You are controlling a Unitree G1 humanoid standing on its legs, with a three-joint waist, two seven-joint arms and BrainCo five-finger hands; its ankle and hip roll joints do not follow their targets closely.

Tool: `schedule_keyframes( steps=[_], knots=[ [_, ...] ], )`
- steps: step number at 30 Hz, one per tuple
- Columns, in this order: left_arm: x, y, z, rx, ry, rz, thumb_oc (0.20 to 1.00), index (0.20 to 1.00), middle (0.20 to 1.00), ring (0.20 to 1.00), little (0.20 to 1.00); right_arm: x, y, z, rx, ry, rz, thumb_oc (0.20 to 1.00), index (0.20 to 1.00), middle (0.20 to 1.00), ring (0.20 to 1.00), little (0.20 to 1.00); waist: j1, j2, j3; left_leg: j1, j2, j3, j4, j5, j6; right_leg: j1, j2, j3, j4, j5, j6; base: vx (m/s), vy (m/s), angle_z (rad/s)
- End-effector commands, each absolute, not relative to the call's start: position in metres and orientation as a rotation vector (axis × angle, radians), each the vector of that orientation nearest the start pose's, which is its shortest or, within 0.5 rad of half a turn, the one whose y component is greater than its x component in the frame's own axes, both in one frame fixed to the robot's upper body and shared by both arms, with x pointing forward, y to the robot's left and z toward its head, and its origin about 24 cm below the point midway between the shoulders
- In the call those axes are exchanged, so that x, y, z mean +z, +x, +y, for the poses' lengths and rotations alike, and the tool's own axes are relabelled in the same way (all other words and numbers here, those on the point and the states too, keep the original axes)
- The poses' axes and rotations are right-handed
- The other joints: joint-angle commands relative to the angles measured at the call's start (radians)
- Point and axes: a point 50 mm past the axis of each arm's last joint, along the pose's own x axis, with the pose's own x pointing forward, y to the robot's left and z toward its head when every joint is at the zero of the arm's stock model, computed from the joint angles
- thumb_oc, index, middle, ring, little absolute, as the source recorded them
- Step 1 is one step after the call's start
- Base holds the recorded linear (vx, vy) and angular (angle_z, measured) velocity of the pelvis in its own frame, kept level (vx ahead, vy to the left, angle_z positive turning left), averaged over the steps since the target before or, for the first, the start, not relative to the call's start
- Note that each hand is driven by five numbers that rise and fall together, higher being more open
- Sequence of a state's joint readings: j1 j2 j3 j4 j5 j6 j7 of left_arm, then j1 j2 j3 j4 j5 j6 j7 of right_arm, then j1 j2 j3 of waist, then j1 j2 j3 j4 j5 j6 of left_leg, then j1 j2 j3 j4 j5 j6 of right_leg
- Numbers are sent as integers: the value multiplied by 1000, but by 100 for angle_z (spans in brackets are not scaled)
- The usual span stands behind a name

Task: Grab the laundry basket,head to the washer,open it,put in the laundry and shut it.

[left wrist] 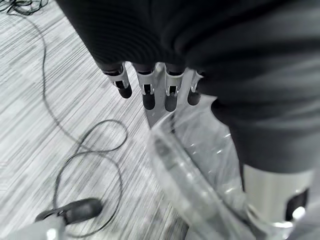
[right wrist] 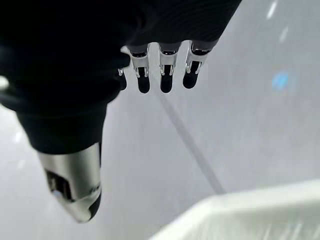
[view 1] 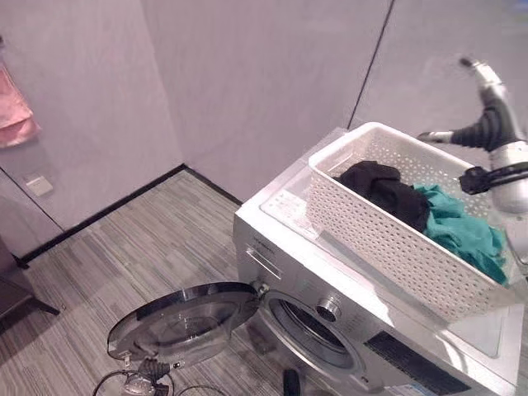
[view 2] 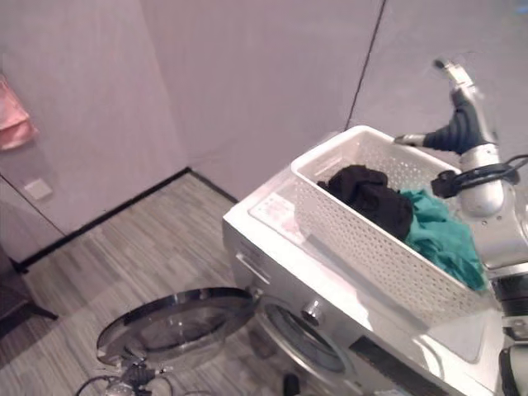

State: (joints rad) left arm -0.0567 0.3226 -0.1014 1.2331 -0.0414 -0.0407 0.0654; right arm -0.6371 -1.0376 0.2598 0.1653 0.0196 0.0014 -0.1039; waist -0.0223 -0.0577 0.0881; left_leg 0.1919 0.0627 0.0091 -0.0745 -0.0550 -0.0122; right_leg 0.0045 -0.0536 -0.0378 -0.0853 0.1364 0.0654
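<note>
On top of the washer (view 1: pixel 396 330) sits the white laundry basket (view 1: pixel 388 239), holding a black garment (view 1: pixel 384 188) beside a teal one (view 1: pixel 462 227). Below it the washer's round door (view 1: pixel 183 320) hangs swung wide open over the striped floor (view 1: pixel 140 239), baring the drum opening (view 1: pixel 309 330). Above the basket's far corner the right hand (right wrist: pixel 160 70) is raised with fingers straight and relaxed, holding nothing. Low by the open door, the left hand (left wrist: pixel 150 85) has its fingers extended loosely too, empty. A pink cloth (view 1: pixel 12 111) hangs on the left wall.
</note>
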Motion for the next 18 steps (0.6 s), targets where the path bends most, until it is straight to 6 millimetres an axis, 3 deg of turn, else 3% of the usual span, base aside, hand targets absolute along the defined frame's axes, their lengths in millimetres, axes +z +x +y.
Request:
schedule_keyframes(
  steps=[1,9,13,18],
  knots=[
    [-136,120,291,201,363,1118,1000,1000,1000,1000,1000,276,326,-263,-15,-1048,-420,1000,1000,1000,1000,1000,24,-45,-52,-6,-47,31,47,-107,55,-88,-61,-3,99,-52,78,12,-25,3],
    [-143,90,296,244,270,1224,1000,1000,1000,1000,1000,277,330,-273,110,-1139,-257,1000,1000,1000,1000,1000,23,-59,-57,-2,-32,40,30,-94,37,-77,-59,-18,86,-55,74,4,-3,2],
    [-146,73,298,258,238,1276,1000,1000,1000,1000,1000,275,319,-293,125,-1192,-162,1000,1000,1000,1000,1000,16,-67,-62,-1,-23,40,23,-91,26,-67,-61,-36,80,-60,73,16,-8,1],
    [-147,66,299,264,220,1294,1000,1000,1000,1000,1000,269,307,-311,110,-1230,-84,1000,1000,1000,1000,1000,15,-73,-65,-7,-17,31,22,-90,20,-62,-64,-48,76,-65,72,12,-16,13]
  ],
)
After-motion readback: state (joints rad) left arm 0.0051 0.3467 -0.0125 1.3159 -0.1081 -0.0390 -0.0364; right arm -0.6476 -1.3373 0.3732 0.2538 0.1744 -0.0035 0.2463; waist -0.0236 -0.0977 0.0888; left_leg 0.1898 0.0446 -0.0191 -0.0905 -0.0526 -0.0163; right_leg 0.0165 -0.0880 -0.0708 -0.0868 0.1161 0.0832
